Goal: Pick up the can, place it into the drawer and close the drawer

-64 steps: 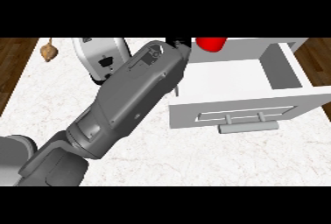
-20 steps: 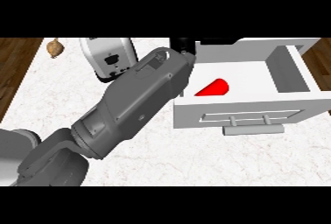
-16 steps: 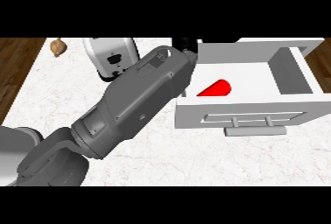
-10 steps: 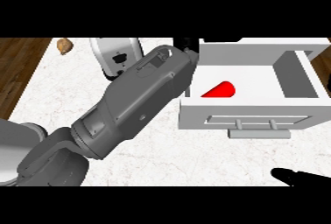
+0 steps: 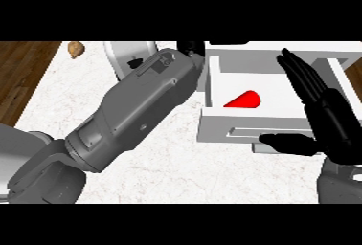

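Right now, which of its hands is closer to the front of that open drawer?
The right. The right hand hangs open over the right end of the drawer front. The left hand is up by the drawer's far left corner.

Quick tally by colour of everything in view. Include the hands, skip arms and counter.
Red: 1, the can in the drawer.
White: 2, the open drawer and an appliance.
Brown: 1, a small object at far left.
Black: 2, the left hand and the right hand.
Total: 6.
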Motion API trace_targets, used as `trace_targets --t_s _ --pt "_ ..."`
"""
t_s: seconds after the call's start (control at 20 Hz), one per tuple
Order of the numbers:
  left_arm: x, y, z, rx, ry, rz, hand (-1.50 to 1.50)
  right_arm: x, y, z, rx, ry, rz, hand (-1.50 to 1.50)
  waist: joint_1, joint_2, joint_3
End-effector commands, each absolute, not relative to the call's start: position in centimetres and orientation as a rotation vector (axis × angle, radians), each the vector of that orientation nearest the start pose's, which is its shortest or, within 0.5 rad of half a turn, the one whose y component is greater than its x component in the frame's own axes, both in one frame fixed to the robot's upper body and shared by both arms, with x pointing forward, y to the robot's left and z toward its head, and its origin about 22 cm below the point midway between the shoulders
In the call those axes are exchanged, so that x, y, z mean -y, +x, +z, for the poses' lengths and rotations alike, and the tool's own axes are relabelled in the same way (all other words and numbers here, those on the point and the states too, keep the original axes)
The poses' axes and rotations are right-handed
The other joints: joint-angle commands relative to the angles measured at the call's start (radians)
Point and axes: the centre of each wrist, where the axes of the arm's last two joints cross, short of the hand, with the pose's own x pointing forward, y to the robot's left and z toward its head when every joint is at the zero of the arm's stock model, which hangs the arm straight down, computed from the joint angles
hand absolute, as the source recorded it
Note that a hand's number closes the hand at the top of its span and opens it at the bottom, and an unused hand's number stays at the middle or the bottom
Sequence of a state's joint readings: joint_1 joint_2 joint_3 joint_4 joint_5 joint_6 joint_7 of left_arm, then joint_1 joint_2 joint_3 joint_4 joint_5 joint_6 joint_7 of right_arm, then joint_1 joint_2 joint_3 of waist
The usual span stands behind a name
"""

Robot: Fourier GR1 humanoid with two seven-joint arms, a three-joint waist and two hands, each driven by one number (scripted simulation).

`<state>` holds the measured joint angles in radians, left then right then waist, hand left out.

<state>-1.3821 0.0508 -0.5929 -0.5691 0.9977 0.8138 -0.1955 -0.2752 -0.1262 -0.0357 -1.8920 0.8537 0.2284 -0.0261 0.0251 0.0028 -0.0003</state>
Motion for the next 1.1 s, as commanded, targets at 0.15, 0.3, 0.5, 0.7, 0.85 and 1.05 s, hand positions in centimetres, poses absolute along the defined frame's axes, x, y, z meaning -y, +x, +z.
trace_targets --t_s 0.15,0.3,0.5,0.7,0.85,1.05 --pt "-1.2 41.9 19.8 1.694 0.020 0.166 -1.50 20.1 32.1 12.1 1.819 -0.891 1.122 -1.50 0.006 -0.003 0.000" --pt "-3.3 42.9 21.8 1.725 0.050 0.161 -1.50 18.8 34.4 11.0 1.762 -0.975 1.172 -1.50 0.009 0.003 0.000" --pt "-4.2 41.9 20.3 1.715 0.041 0.168 -1.50 19.0 37.0 8.1 1.708 -1.023 1.139 -1.50 0.023 -0.001 0.001" --pt "-5.0 41.4 20.2 1.711 0.060 0.162 -1.50 20.6 38.3 5.5 1.669 -1.058 1.149 -1.50 0.017 0.000 0.001" --pt "-8.7 41.7 20.9 1.706 0.058 0.171 -1.50 18.7 39.1 4.6 1.636 -1.109 1.177 -1.50 0.025 -0.001 0.001" --pt "-8.4 40.9 21.3 1.710 0.059 0.157 -1.50 18.7 40.5 3.4 1.618 -1.189 1.140 -1.50 0.034 0.005 0.001"
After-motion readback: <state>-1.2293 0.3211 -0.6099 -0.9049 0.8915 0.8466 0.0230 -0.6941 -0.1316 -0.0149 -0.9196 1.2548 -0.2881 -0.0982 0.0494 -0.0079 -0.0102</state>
